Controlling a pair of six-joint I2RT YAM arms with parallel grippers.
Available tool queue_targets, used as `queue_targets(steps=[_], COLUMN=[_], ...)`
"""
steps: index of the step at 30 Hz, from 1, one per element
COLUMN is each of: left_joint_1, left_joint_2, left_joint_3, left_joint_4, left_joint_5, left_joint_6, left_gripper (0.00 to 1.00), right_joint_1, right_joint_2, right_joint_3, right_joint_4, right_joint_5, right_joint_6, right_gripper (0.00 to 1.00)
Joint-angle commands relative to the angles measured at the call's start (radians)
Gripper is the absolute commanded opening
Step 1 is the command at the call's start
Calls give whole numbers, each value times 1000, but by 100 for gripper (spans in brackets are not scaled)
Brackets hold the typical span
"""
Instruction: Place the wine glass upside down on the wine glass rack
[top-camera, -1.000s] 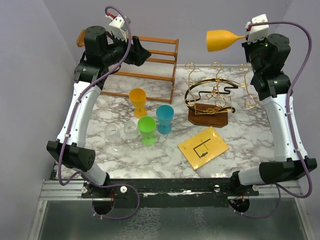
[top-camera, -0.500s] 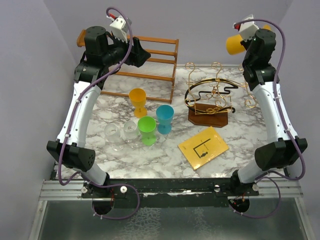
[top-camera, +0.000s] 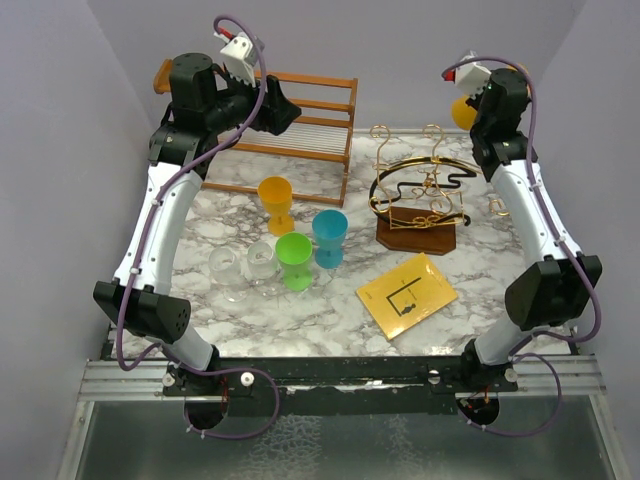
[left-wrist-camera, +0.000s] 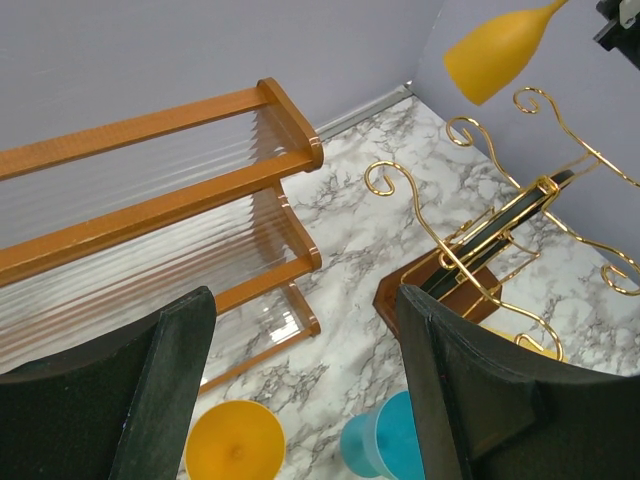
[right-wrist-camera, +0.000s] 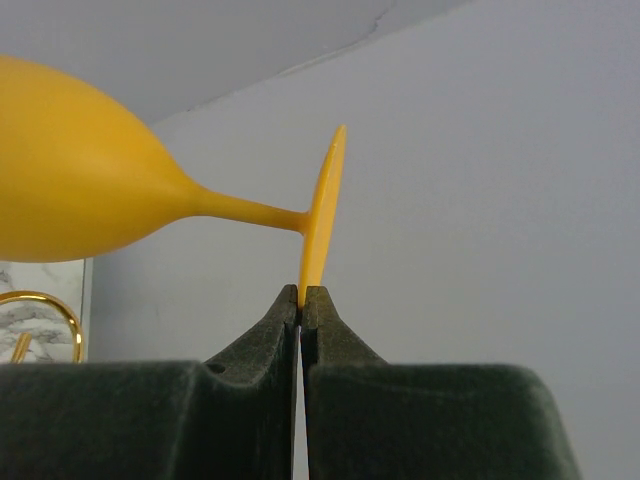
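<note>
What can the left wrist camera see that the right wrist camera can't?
Only the left wrist view shows the wooden shelf, a blue cup and a yellow cup. Only the right wrist view shows the right hand pinching the foot's edge of the wine glass. Both show that glass, in the air, and gold wire of the wine glass rack.

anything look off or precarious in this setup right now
The yellow wine glass is the odd one. The right gripper pinches it only by the rim of its foot, so it juts out sideways in mid-air, not yet on the gold rack. That grip looks thin. Nothing else looks spilled or broken.
</note>
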Motion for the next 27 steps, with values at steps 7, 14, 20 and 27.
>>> queue_targets(steps=[7,14,20,27], left_joint_1=[3,3,3,3], left_joint_2=[-26,-32,-35,-42], left_joint_3=[-23,-29,-40,-46], left_joint_4=[4,6,11,12], left_joint_5=[-18,-18,-18,-17], left_joint_6=[25,27,30,34], left_gripper=[75,75,75,75], right_joint_1=[10,33,44,56], right_joint_2=[0,-43,-77,-109], right_joint_3=[-60,-131,-157,-179], right_joint_4=[-94,-130,-175,-227], right_joint_5=[-170,-171,-191,-188], right_joint_6=[-42,-81,-98,-106], right_gripper=[1,1,1,1])
